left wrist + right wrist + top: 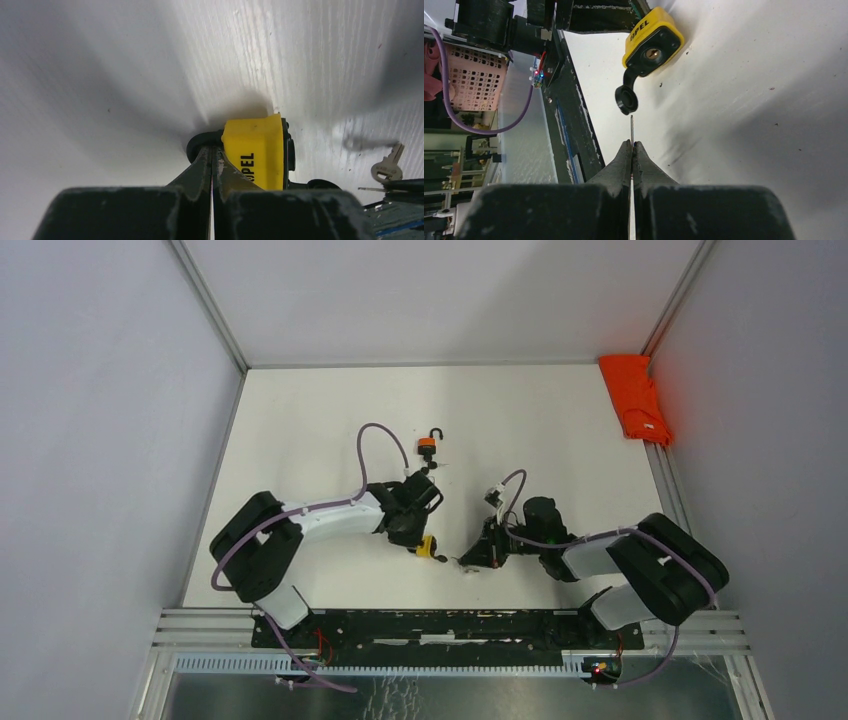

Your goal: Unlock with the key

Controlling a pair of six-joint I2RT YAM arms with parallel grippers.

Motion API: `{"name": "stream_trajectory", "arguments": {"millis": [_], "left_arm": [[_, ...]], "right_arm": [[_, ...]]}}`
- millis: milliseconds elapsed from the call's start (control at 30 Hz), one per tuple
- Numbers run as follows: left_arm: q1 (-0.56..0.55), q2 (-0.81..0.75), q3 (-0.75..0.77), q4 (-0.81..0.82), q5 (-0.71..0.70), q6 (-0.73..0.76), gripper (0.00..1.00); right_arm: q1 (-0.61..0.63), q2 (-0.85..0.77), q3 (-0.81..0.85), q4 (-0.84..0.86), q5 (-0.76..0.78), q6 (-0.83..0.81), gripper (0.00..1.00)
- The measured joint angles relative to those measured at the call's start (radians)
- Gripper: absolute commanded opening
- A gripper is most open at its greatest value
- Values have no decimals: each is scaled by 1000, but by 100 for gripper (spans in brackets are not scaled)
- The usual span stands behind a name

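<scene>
A yellow padlock [431,547] lies on the white table between the arms. My left gripper [417,537] is shut on its black shackle end; in the left wrist view the fingertips [206,156] meet beside the yellow body [255,155]. My right gripper [474,559] is shut on a key, whose thin blade [631,127] sticks out edge-on past the fingertips. The blade points toward the padlock's keyhole [653,54] but stays short of it. The black dust cover [626,100] hangs open below the keyhole. A second silver key [388,167] dangles by the right gripper.
An orange padlock [428,445] with its shackle open lies farther back on the table. A red-orange object [633,397] sits at the back right edge. A black rail [440,628] runs along the near edge by the arm bases.
</scene>
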Motion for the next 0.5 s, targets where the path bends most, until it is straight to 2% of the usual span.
{"name": "stream_trajectory", "arguments": {"millis": [267, 500], "left_arm": [[-1, 63, 71, -3, -39, 31, 2], [-3, 66, 66, 36, -97, 77, 2]], "right_arm": [[-4, 100, 32, 119, -14, 62, 0], [-32, 238, 26, 348, -16, 212, 0]]}}
